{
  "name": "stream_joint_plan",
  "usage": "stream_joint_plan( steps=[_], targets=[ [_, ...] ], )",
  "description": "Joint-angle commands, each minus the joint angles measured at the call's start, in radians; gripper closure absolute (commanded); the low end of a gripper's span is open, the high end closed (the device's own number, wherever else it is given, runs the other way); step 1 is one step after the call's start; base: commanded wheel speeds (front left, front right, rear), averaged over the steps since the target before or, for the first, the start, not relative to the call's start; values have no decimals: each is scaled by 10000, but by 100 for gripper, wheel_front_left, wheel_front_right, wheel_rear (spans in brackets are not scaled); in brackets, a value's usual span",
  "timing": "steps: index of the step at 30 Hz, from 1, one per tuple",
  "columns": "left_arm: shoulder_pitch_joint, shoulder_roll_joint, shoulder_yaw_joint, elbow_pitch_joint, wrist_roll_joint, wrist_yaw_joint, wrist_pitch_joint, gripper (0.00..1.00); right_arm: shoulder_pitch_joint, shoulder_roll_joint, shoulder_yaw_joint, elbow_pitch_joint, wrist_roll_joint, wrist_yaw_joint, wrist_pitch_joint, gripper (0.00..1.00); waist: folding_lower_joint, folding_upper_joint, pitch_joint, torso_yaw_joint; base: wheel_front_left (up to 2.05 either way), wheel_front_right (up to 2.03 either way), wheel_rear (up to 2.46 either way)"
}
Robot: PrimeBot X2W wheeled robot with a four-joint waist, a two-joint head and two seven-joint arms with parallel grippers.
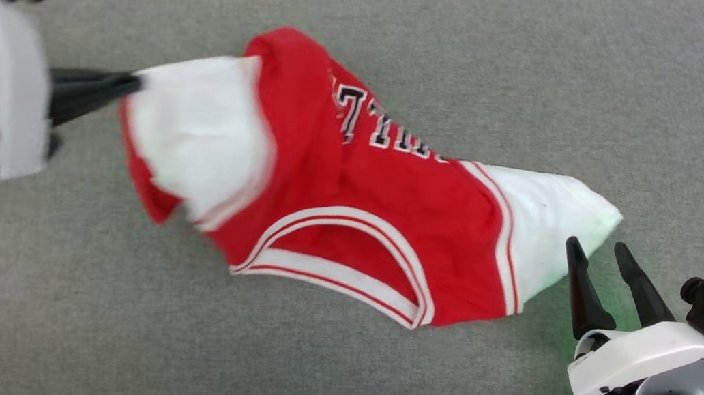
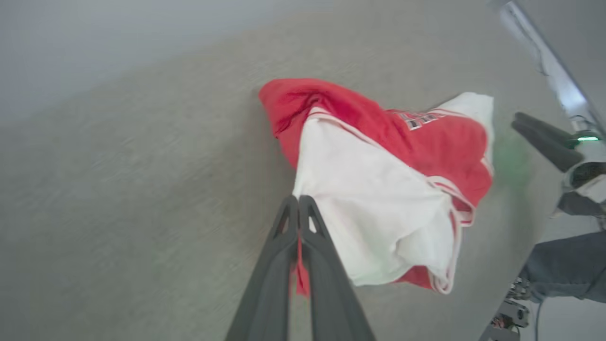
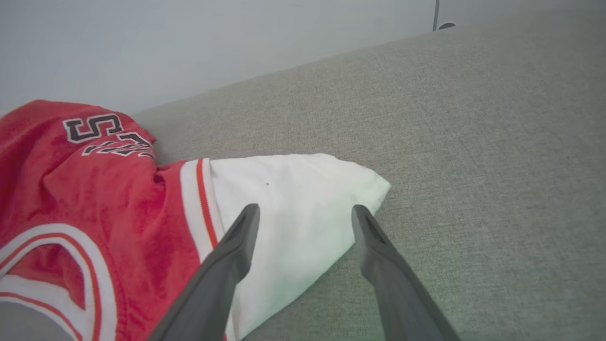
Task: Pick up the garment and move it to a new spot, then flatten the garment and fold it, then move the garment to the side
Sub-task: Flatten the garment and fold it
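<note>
On the flat grey woven fabric surface (image 1: 368, 379) in front of you lies the red jersey-style shirt (image 1: 357, 212), with white sleeves, red-and-white striped trim and black, white-outlined lettering that is partly folded under. It is crumpled, not spread, and its neck opening faces the near edge. Its long axis runs sleeve to sleeve across the head view, from upper left to lower right.

Your left gripper (image 1: 131, 84), two long dark fingers on a pale wrist, reaches in from the left and meets the edge of the sleeve at that end. Its fingers are pressed together, clamped on the shirt. That end looks blurred and drawn toward the gripper, so the pick-up step seems to be under way.

Your right gripper (image 1: 598, 249) sits at the lower right with its fingers spread apart and holding nothing. The free white sleeve lies just beyond its fingertips, up and to the left, making this the nearer arm to that end.

From the left wrist view you get what the head view hides: the edge of the white sleeve pinched between the closed fingers, with the rest of the sleeve bunched beside them. From the right wrist view, the other sleeve lies flat on the surface between the open fingers. They do not touch it.
</note>
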State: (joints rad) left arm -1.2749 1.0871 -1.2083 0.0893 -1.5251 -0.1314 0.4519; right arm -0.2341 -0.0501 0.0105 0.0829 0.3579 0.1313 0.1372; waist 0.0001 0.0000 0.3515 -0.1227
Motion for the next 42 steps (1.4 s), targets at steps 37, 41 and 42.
stream_joint_plan(
  steps=[37, 41, 42],
  targets=[
    [2078, 50, -349, 1607, -1653, 15, 785, 0, 202, 2, -231, -970, -393, -10, 838, 0, -1, 0, 148, 303, 0, 0, 0],
    [2211, 25, -121, 1644, -1966, 15, 887, 0, 306, 0, -263, -1031, -358, -10, 776, 0, -1, 0, 257, 188, 0, 0, 0],
    [2260, 7, -9, 1618, -2093, 15, 926, 0, 338, 0, -270, -1048, -346, -10, 751, 0, -1, 0, 278, 168, 0, 0, 0]
  ],
)
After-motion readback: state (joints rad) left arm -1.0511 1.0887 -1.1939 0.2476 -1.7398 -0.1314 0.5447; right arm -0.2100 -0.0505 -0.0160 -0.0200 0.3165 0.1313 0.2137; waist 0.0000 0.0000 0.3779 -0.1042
